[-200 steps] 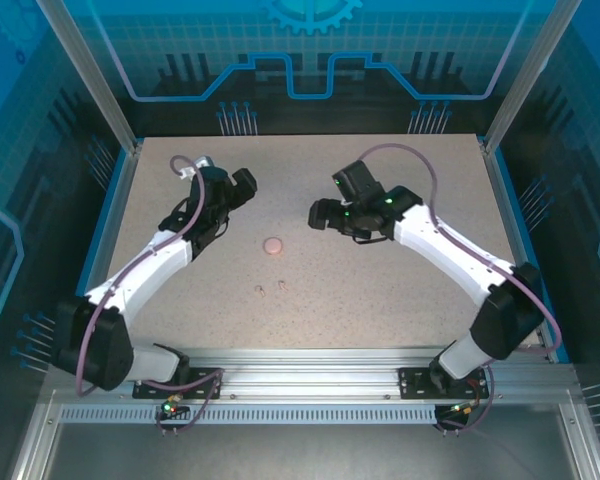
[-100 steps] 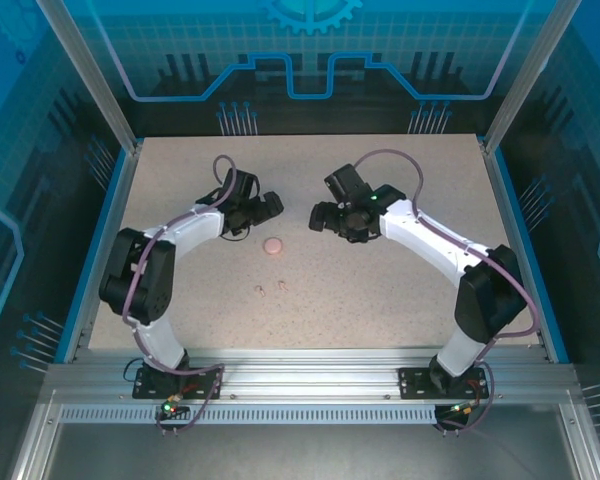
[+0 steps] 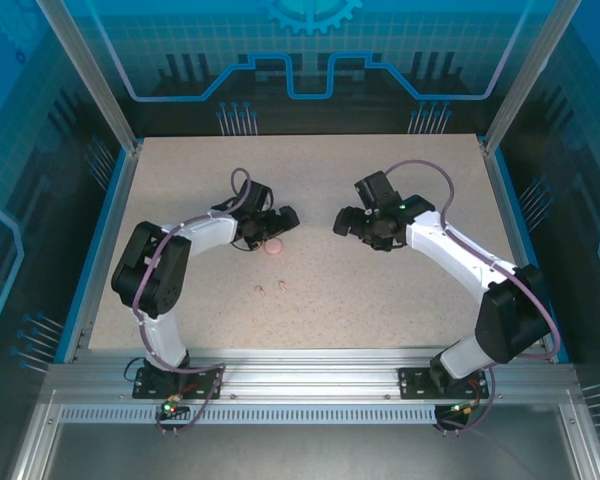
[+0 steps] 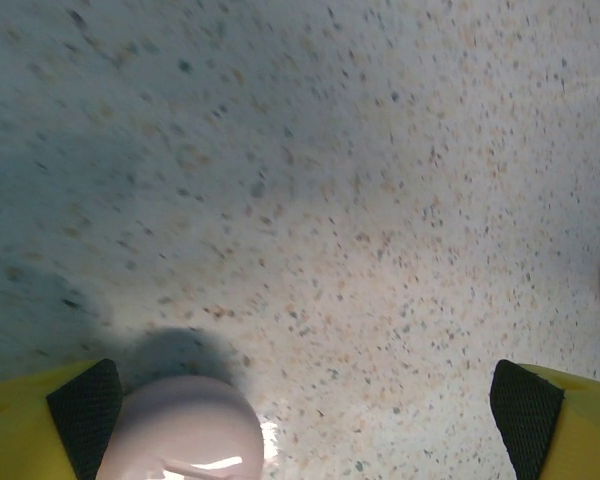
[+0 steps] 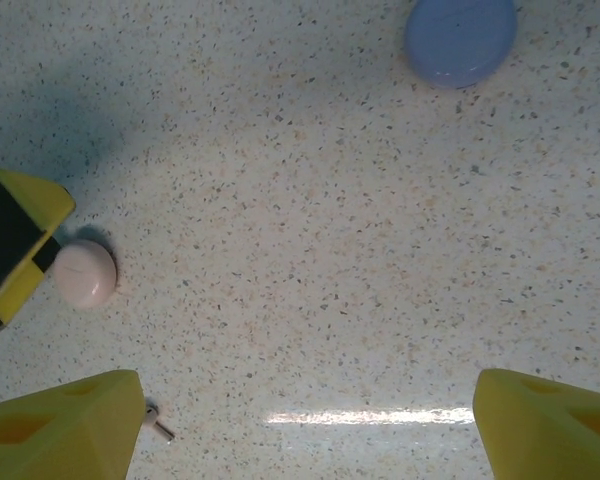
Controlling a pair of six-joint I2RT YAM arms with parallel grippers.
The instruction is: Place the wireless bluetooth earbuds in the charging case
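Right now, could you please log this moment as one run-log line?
left gripper open, pink case beside one pad | right gripper open, above table | earbuds loose on table

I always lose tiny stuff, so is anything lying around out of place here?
Nothing looks broken or spilled. But two tiny earbuds lie loose on the table, a little nearer the arms' bases than the round pink case, not inside any case.

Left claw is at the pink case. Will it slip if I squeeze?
Probably slippery: the pink case looks smooth, domed and glossy. It sits beside one pad of the open left claw, so closing may slide it across the table first.
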